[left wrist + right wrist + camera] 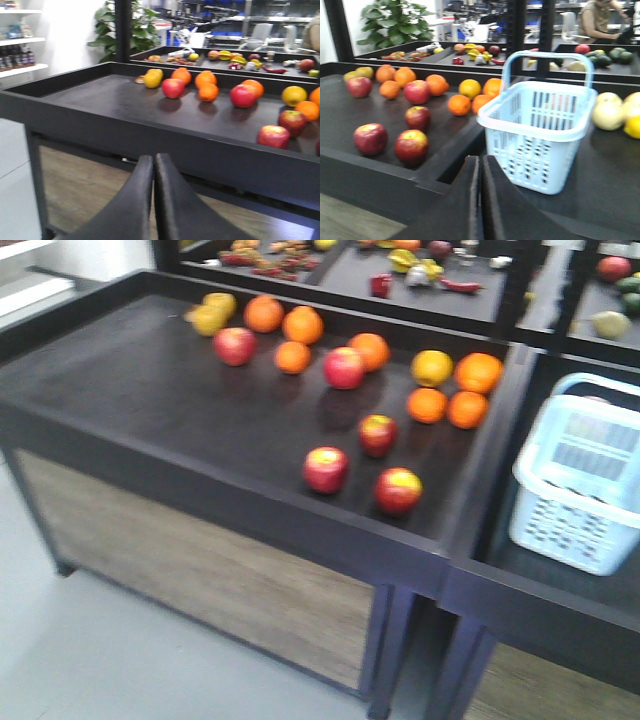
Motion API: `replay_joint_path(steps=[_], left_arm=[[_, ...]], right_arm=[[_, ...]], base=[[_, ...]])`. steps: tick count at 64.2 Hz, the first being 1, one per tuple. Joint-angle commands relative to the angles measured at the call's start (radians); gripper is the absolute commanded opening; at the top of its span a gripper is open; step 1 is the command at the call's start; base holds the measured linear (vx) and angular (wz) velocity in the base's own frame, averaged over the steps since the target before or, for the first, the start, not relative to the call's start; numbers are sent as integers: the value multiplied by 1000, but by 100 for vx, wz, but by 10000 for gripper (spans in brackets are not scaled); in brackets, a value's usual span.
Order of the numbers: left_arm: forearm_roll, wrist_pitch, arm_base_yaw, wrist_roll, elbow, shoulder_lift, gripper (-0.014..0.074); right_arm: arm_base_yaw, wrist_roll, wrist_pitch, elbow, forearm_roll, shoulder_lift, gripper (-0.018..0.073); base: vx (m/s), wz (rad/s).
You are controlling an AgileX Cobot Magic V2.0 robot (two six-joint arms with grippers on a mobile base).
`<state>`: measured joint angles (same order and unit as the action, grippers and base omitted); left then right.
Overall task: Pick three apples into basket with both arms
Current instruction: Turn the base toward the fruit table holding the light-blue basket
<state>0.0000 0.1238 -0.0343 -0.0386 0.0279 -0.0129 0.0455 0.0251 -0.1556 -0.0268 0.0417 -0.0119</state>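
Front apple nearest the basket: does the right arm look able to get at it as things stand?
Probably yes: the apple lies uncovered, and the basket stands apart to its side. The right gripper, shut, sits outside the table wall, so it must clear that and open first.

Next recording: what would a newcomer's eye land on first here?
The pale blue basket stands out, sitting in the compartment right of the black table. Next come three dark red apples clustered near the table's front edge, with oranges scattered behind them. The left gripper and right gripper both show jaws shut.
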Motion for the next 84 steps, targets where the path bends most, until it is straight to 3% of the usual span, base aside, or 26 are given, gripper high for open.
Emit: replay_joint_path(steps=[1, 84], left_arm=[[0, -77, -3, -2, -25, -13, -6], [0, -77, -3, -2, -25, -13, -6]], right_arm=[[5, -7, 72, -13, 7, -11, -5], [5, -7, 72, -13, 7, -11, -5]], base=[[2, -48], [3, -29]])
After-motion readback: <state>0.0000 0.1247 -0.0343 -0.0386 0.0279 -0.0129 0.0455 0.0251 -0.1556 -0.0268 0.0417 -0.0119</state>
